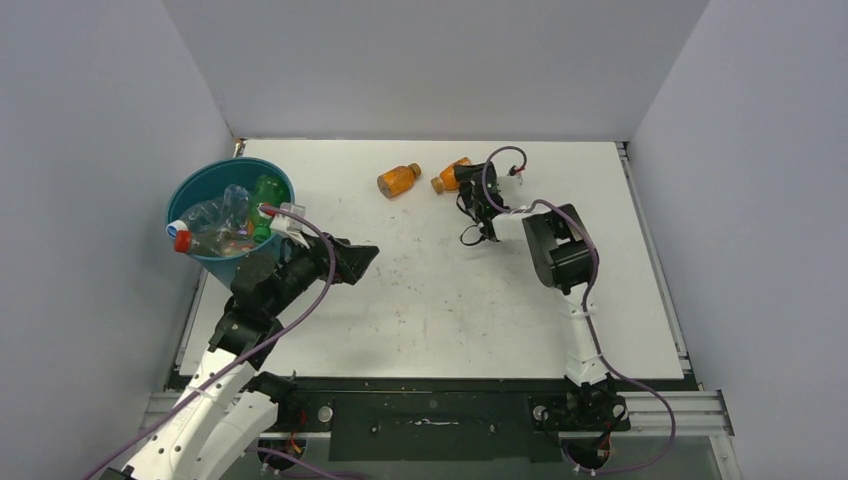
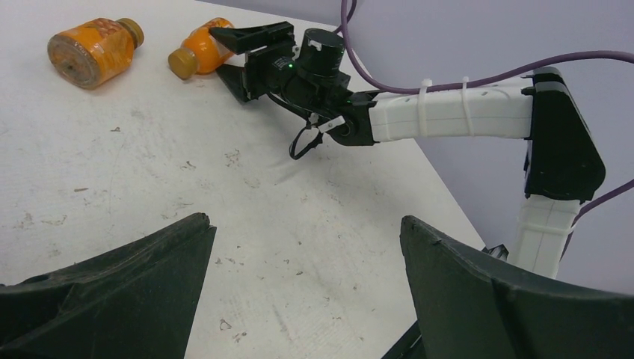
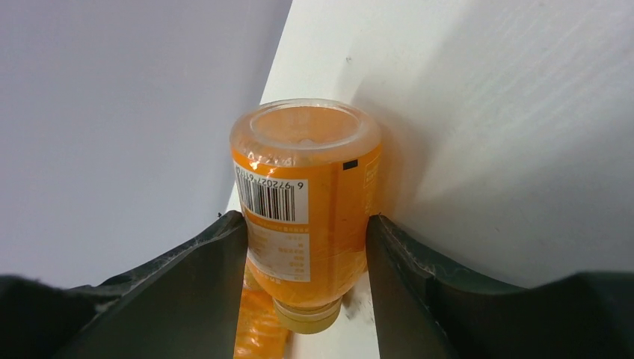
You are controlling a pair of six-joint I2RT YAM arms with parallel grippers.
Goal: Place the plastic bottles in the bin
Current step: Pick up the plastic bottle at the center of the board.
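An orange-filled plastic bottle (image 3: 303,142) with a brown cap lies on the table at the back. My right gripper (image 3: 305,218) is shut on its body, both fingers pressed to its sides; from above the gripper (image 1: 463,182) covers only the base end of this bottle (image 1: 450,176). A second orange bottle (image 1: 398,180) lies free just to its left, also in the left wrist view as the bottle (image 2: 90,52). The teal bin (image 1: 190,185) at the far left holds several bottles, clear, green and red-capped. My left gripper (image 2: 306,221) hangs open and empty beside the bin.
Grey walls close the table on the left, back and right. The right arm (image 2: 448,116) stretches across the back right of the table. The left arm (image 1: 280,285) leans against the bin's near side.
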